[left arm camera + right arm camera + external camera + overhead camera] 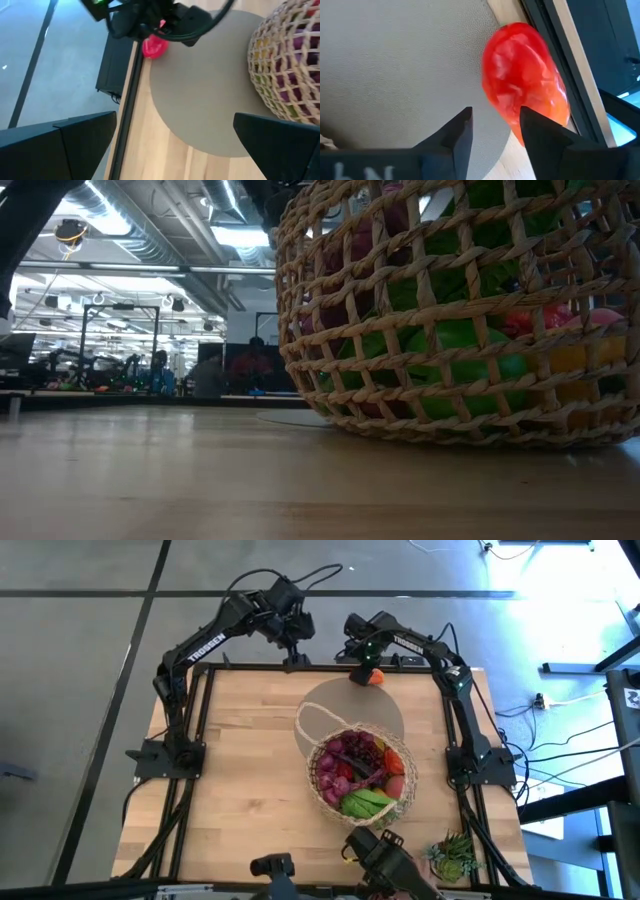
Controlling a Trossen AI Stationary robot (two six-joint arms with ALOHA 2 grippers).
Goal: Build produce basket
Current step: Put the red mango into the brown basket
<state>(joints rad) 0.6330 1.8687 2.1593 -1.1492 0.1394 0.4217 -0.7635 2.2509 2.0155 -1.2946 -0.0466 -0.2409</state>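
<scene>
**Red pepper at the table's far edge, basket filled near the front right**

The basket (362,780) is seen on the right half of the table (240,770), toward the front edge, its base overlapping a round grey mat (350,710). Purple grapes (345,752), red pieces and a green leafy piece (365,803) are piled inside it. A red-orange pepper (527,80) is found at the far edge of the table, on the mat's rim. The right gripper (495,125) is positioned at this pepper; its fingers are parted, and neither is touching the pepper. The left gripper (175,135) is held over the far edge, its fingers spread wide and empty. A potted plant (455,855) stands at the front right corner.
</scene>
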